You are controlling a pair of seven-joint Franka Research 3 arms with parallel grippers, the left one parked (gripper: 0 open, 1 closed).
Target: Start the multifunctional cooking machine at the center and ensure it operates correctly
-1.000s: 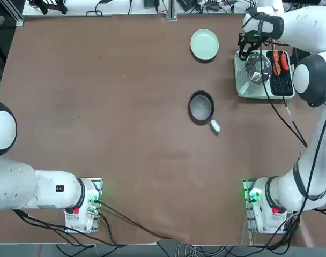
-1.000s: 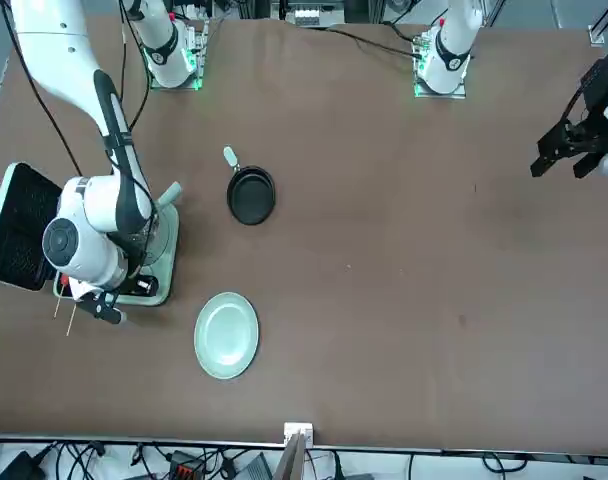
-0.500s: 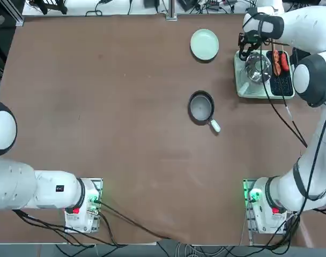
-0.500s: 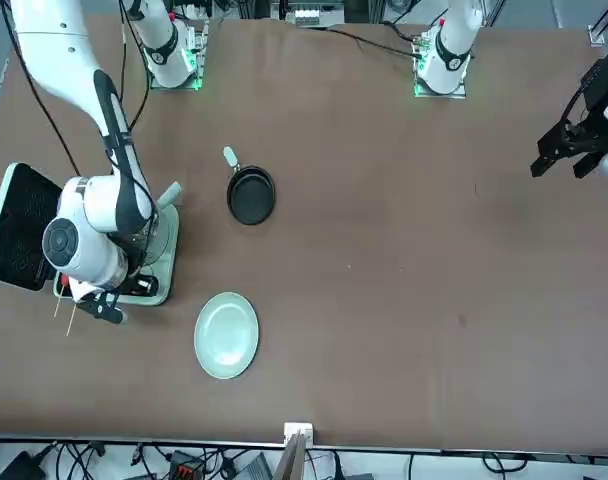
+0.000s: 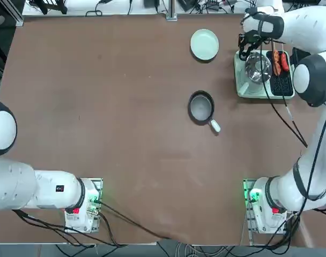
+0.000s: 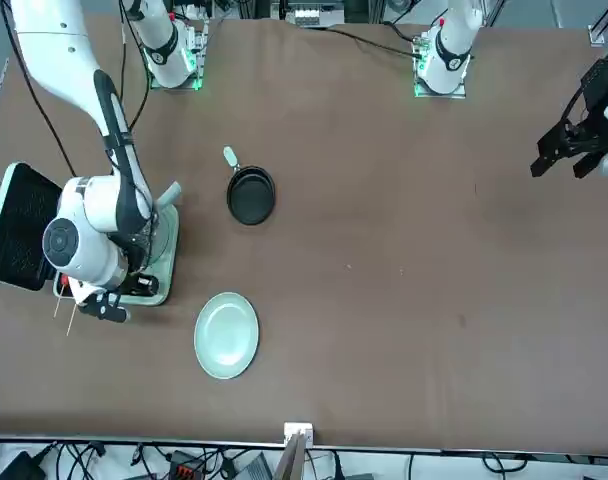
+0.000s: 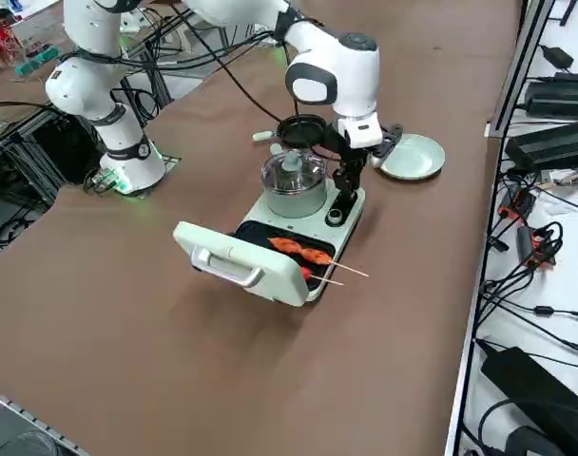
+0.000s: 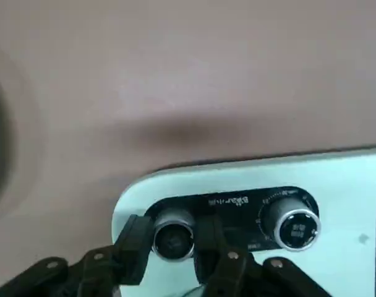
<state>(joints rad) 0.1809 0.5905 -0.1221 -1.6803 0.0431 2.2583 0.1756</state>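
Wrist view: right pincer (image 8: 169,247) clenched on one knob (image 8: 173,234) of the cooking machine (image 8: 336,185) directly beneath it.

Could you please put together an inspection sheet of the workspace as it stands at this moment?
Surface: brown table, bare over most of its area.
Job's things: mint-green cooking machine near the table's far right corner, lid open, two skewers on its grill plate, glass-lidded pot beside them; two knobs on its panel.
Clutter: small black frying pan and pale green plate, both apart from the machine.
Grippers: right claw at the machine's control panel, fingers closed on one knob; the other knob free.
Cables: black cords trailing from the robot's arm over the table.
Surroundings: cables and power bricks beyond the table edge.
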